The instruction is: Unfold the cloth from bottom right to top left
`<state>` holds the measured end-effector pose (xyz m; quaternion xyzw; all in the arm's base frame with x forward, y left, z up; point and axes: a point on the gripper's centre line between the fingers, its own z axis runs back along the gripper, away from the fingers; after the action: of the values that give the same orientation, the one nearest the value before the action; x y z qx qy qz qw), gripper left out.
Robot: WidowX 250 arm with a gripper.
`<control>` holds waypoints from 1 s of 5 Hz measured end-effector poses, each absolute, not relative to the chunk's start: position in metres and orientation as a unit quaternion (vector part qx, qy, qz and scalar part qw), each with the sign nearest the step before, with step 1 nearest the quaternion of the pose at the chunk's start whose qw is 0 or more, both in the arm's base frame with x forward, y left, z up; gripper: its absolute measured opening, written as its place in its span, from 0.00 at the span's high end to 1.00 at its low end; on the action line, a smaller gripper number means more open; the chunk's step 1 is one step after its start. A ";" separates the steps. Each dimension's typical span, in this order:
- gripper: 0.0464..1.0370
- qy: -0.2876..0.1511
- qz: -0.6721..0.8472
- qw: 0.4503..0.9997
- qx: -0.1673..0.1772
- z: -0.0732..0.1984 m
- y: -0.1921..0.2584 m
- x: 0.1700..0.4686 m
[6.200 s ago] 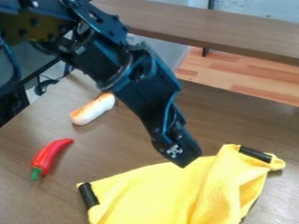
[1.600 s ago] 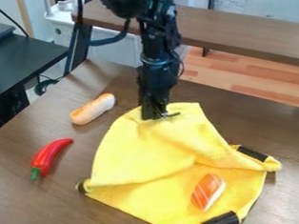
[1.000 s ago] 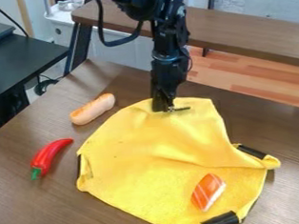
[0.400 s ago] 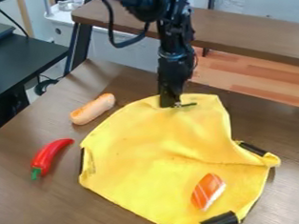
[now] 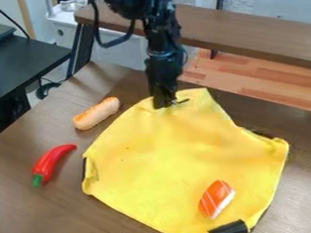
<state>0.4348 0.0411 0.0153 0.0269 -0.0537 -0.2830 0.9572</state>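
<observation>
The gripper (image 5: 165,104) hangs at the far edge of the yellow cloth (image 5: 167,160), shut on its upper corner area. Most of the cloth is spread over the table, with a few soft folds near the gripper. Black clips mark its corners: one at the near edge, one partly covered at the right, and one at the left edge showing as a thin strip. A toy piece of salmon sushi (image 5: 216,199) rests on the cloth's lower right part.
Left of the cloth lie a red toy chili pepper (image 5: 53,160) and, farther back, a sausage-shaped toy bread (image 5: 96,113). Behind the table (image 5: 31,215) stands a long brown bench (image 5: 246,28); a dark desk is at the upper left.
The gripper first moved from over the folded cloth to its far edge, uncovering the sushi. Lately it shifted left and slightly back, pulling the cloth flatter; the right side spread over its clip.
</observation>
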 end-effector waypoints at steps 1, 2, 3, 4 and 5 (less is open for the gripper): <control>0.99 -0.044 -0.260 0.964 0.017 0.006 0.052 0.433; 0.97 -0.047 -0.259 0.965 0.018 0.007 0.056 0.437; 0.83 -0.048 -0.314 0.947 0.052 0.011 0.054 0.445; 0.56 -0.059 -0.405 0.909 0.080 0.012 0.042 0.454; 0.27 -0.072 -0.477 0.871 0.097 0.003 0.045 0.456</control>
<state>0.4560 0.0445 0.0029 0.0973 -0.0719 -0.4768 0.8706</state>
